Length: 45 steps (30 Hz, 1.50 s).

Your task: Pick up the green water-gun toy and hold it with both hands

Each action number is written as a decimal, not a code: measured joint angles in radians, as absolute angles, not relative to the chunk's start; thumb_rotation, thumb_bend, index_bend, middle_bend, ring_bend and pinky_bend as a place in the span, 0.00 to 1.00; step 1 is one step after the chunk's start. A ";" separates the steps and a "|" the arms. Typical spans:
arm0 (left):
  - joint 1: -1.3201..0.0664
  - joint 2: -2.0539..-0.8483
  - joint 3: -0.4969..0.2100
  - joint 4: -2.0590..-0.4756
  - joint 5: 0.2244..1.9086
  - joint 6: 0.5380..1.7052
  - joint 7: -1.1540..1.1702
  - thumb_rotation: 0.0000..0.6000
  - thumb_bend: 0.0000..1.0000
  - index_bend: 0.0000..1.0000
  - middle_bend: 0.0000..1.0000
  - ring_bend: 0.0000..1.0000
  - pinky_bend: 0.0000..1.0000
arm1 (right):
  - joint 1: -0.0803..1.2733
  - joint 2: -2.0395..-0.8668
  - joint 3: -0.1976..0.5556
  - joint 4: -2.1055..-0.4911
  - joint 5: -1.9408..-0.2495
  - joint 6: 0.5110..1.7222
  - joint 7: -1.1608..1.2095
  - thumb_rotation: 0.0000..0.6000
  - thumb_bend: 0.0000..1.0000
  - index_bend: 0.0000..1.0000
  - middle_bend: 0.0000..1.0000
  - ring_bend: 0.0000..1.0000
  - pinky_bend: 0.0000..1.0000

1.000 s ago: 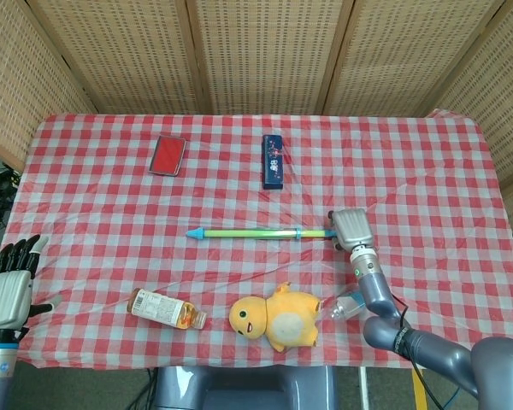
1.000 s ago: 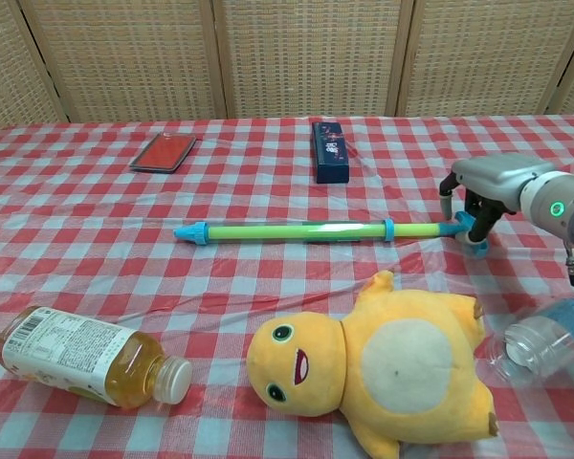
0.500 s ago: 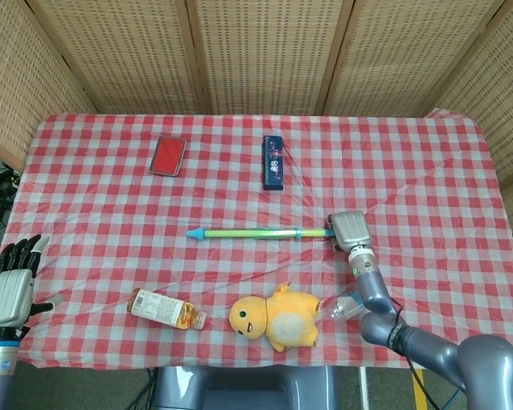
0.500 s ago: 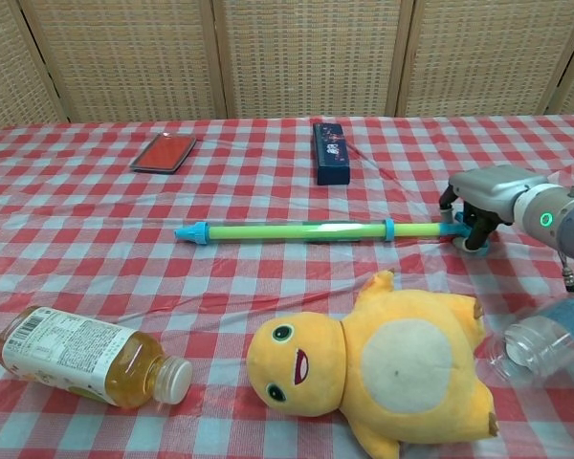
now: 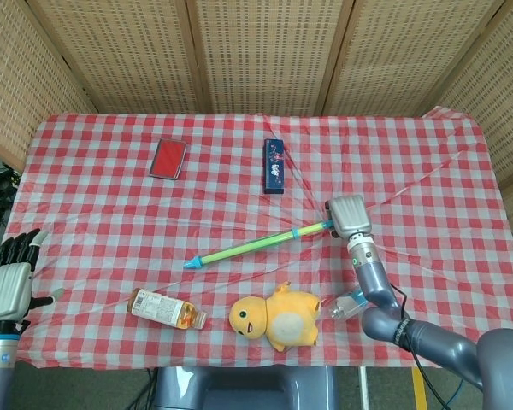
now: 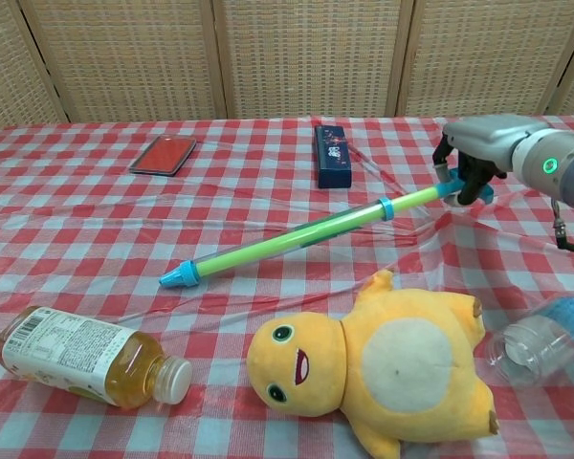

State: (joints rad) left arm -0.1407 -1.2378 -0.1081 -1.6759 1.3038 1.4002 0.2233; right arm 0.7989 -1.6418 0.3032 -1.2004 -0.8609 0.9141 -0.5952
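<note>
The green water-gun toy [image 5: 256,245] [image 6: 297,235] is a long thin tube with blue tips, now tilted. Its right end is raised off the checked cloth while its left tip [image 6: 179,277] stays low near the cloth. My right hand [image 5: 348,215] [image 6: 474,153] grips that raised blue end, fingers curled around it. Far off at the table's left front corner my left hand [image 5: 10,282] hangs with fingers spread, holding nothing; the chest view does not show it.
A yellow plush toy [image 6: 383,359] lies in front of the water gun, with a tea bottle [image 6: 81,356] to its left and a clear bottle [image 6: 540,337] to its right. A blue box [image 6: 330,151] and a red wallet [image 6: 163,152] lie further back.
My right hand closed on the water gun's right end and lifted it up and back, swinging the toy into a slant. The left hand barely shifted.
</note>
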 measured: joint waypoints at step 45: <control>-0.588 -1.146 -0.358 -1.702 0.801 1.007 0.491 1.00 0.15 0.51 0.80 0.69 0.58 | 0.982 -1.645 0.405 -1.287 -0.555 1.118 -0.846 1.00 0.53 0.80 1.00 1.00 0.77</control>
State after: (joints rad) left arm -0.5880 -1.1464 -0.3576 -1.7015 0.8011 1.0071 0.4909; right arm 0.9821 -1.6445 0.4049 -1.2866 -0.5547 1.1175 -0.8462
